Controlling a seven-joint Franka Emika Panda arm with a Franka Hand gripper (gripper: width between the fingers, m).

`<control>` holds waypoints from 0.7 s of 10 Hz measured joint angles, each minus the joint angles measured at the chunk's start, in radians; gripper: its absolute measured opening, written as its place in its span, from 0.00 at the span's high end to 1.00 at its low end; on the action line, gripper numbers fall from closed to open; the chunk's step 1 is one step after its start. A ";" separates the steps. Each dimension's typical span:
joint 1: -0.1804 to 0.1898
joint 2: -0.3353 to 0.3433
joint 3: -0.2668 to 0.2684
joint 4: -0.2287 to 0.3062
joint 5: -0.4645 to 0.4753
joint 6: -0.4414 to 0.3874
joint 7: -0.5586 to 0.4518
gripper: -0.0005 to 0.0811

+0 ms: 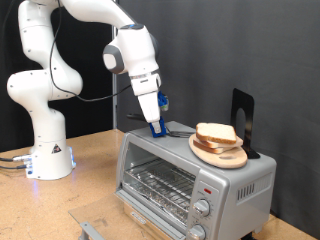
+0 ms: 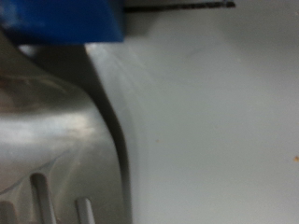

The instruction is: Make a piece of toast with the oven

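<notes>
Cream-faced, tan-crusted bread: the piece of toast (image 1: 216,133) lies with a second slice alike, stacked on a round wooden plate (image 1: 222,155) in the right centre of the exterior frame. The plate rests on the roof of the oven.

Silver countertop oven (image 1: 245,185): occupies the lower centre and lower right of the exterior frame. Glass door (image 1: 160,183) folded down open, wire rack visible inside. Two round knobs (image 1: 202,208) at the front's right end, one above the other, a red mark just above them. In the wrist view the oven's pale metal surface (image 2: 215,121) fills most of the frame, blurred.

Black upright stand (image 1: 243,120): behind the plate, at the oven's far right edge.

Gripper (image 1: 157,126): blue-fingered, pointing down onto the oven's roof near its left rear part, to the left of the plate and apart from the bread. Whether its fingers are spread or pressed together cannot be told; nothing shows between them. One blue finger (image 2: 61,21) appears at the wrist view's edge.

White arm (image 1: 60,70): rises from its base in the left of the exterior frame and arches over to the oven.

Wooden table (image 1: 90,160): carries both oven and arm base.
</notes>
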 joint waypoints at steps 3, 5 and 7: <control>-0.017 0.000 0.016 0.000 -0.039 0.003 0.027 0.00; -0.025 0.000 0.023 0.000 -0.042 0.010 0.036 0.00; -0.036 0.000 0.035 0.000 -0.043 0.019 0.046 0.00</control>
